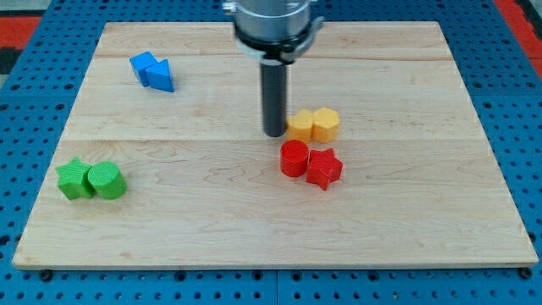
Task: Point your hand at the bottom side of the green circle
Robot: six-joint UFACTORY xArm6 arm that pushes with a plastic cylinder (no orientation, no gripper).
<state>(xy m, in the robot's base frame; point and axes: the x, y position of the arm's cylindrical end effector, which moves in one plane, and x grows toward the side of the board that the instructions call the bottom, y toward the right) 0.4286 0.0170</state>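
Pale wood made up the board, which lay on a blue pegboard surface. Near the view's middle sat four blocks in two pairs: a yellow heart touching a yellow hexagon, and just below them a red cylinder touching a red star. These four stood close around my tip, the yellow heart just to its right and the red cylinder just below and to the right. Toward the view's top left, two blue blocks lay pressed together, their shapes hard to make out.

The green circle sat near the board's left edge, low in the view, touching a green star on its left. It was well apart from my tip, with bare wood between them. Bare wood also ran below the green circle down to the board's bottom edge, and along the whole lower strip and right side.

The arm came down from the view's top as a grey housing with the dark rod standing upright beneath it. The rod was a plain single piece with nothing to spread or pinch, and it touched no block.
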